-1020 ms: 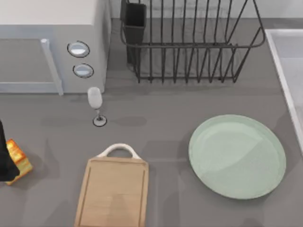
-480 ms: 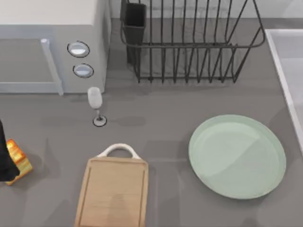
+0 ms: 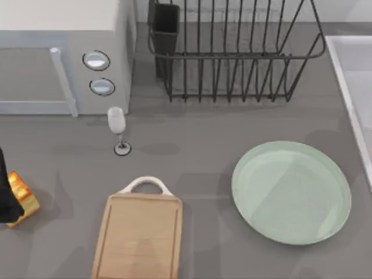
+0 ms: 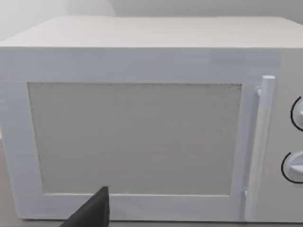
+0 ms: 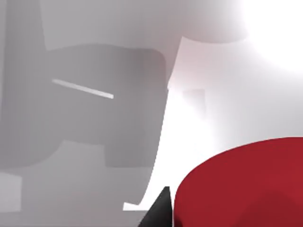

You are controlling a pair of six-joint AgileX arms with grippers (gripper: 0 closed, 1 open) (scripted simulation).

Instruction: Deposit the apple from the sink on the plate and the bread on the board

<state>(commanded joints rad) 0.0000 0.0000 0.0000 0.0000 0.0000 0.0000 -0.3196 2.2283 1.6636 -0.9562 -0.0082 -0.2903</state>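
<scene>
The small bright red round apple (image 5: pixel 241 184) looms large and close in the right wrist view, lying over the pale grey floor of the white-rimmed sink (image 3: pixel 349 75), whose straight raised edge runs down the right side of the worktop (image 3: pixel 197 163) in the top view. A dark fingertip of the right gripper (image 5: pixel 158 210) stands just beside the apple; whether the jaws are spread or pinching the fruit cannot be told.

The small cube-like chunk of bread (image 3: pixel 22 195), golden-orange on top with pale yellow sides, sits at the far left edge of the worktop, touching the black left gripper (image 3: pixel 6 200). Whether those jaws are closed on the bread or merely beside it cannot be told. One dark finger (image 4: pixel 92 210) shows in the left wrist view, in front of the white microwave oven (image 4: pixel 142 118) with its grey door panel and upright handle.

The rectangular light wooden cutting board (image 3: pixel 139 235) with its white arched handle lies bare near the front, to the right of the bread. The large round pale mint-green plate (image 3: pixel 290 192) lies bare further right, near the sink. A small clear wine glass (image 3: pixel 118 129) stands between the microwave and the board, and a black wire dish rack (image 3: pixel 232 52) stands at the back.
</scene>
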